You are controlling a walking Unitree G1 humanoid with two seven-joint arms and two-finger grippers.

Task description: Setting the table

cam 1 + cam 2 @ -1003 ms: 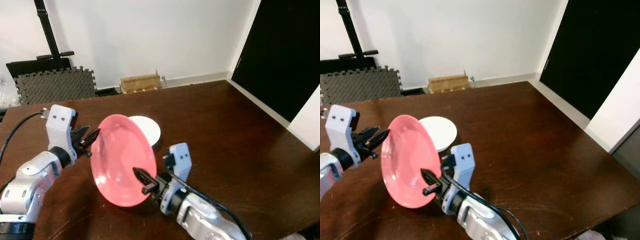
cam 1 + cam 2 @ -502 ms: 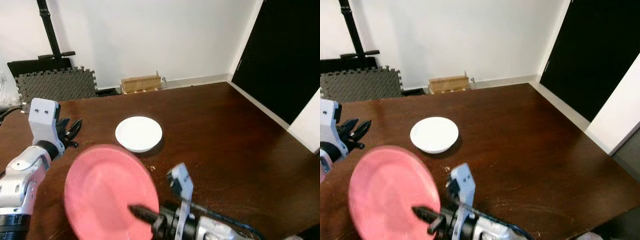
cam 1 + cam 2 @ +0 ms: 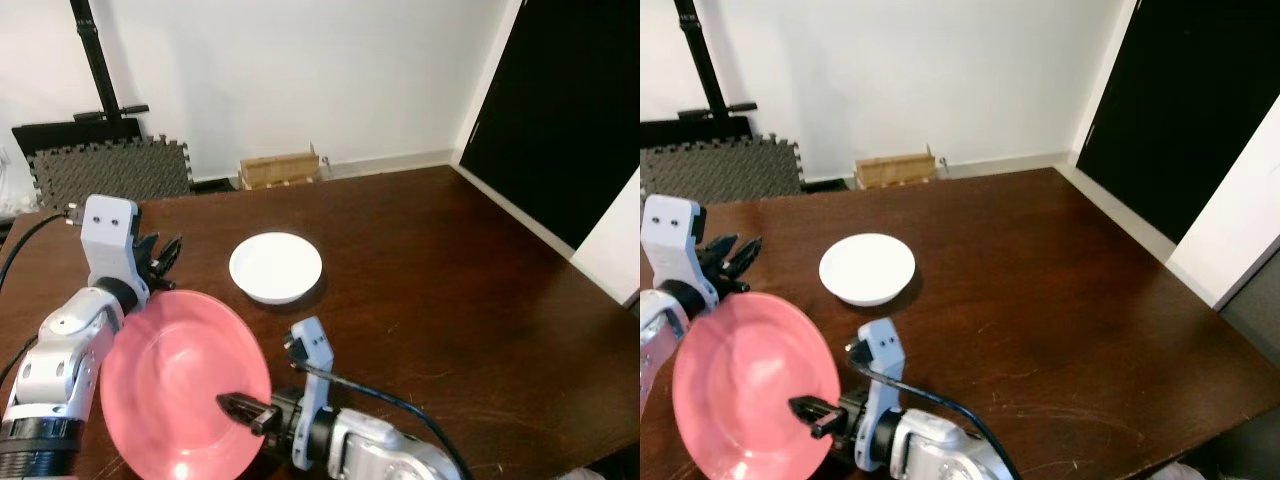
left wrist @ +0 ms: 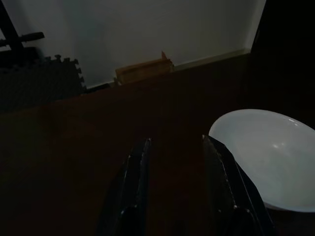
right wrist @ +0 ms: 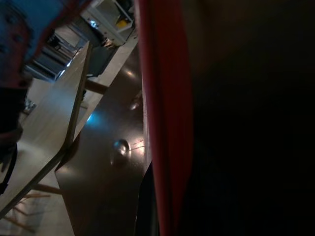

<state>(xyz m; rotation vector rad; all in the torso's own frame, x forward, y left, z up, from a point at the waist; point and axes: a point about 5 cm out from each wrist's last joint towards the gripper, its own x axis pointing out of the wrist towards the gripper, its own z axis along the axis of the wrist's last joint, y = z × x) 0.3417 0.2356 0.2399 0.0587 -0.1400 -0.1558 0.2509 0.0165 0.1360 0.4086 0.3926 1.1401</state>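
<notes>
Left eye view: right tool [image 3: 243,410] pinched on the right rim of the pink plate [image 3: 180,385], plate held tilted with its face turned up toward the head camera, low over the near left part of the counter [image 3: 450,270] (probably angled so for carrying toward a setting spot, not yet laid flat). Left tool [image 3: 160,252] just behind the plate's far rim, fingers [image 4: 135,196] parted with nothing between them, aimed across the counter toward the white bowl [image 3: 276,266]; seemingly on standby rather than sharing the load. White bowl upright, mid-counter, well apart from the plate. Compared with half a second ago: plate sharper and slightly nearer the left arm, left tool shifted closer to its rim, bowl unmoved
</notes>
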